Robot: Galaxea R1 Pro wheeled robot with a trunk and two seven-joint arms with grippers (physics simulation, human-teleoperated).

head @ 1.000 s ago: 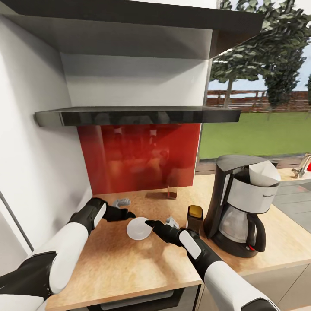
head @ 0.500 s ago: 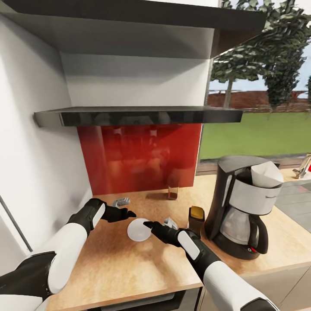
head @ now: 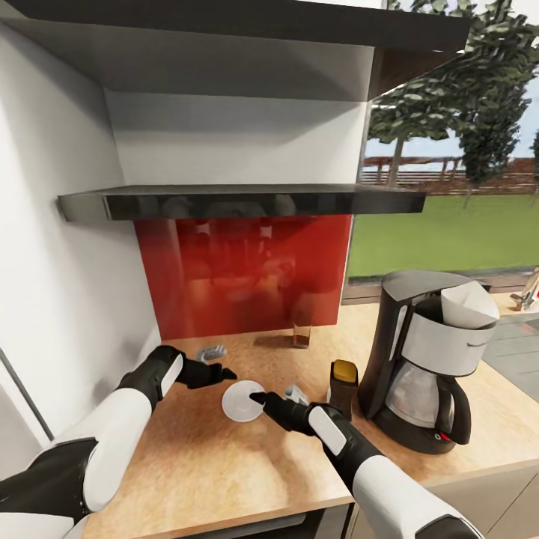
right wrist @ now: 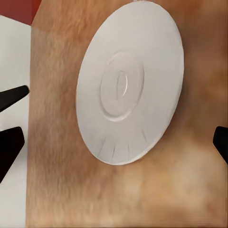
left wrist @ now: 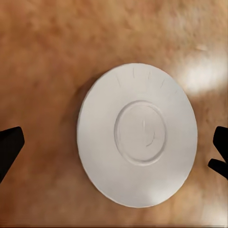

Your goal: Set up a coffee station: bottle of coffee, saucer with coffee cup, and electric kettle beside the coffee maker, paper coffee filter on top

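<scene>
On the desk: saucer [head: 242,400] lies flat on the desk [head: 224,464], between the two grippers, left of the coffee bottle [head: 343,386] and the coffee maker [head: 427,359].
Change: the whole head view has slid a little, so the camera moved; the saucer keeps its place against both grippers, and the right gripper's tip stays at the saucer's right rim.
Left gripper: [head: 221,371] hovers just far-left of the saucer; its wrist view shows dark fingertips [left wrist: 10,147] wide apart either side of the saucer [left wrist: 137,135], so the jaws are open.
Right gripper: [head: 258,397] sits at the saucer's near-right edge; its wrist view shows fingertips [right wrist: 10,142] spread past the saucer [right wrist: 130,80], jaws open, gripping nothing.
Filter: white paper filter [head: 468,305] sits in the top of the coffee maker.
Hard to tell: small grey items [head: 211,352] behind the left gripper and beside the right one are too blurred to name; whether the right tip touches the rim is unclear.
</scene>
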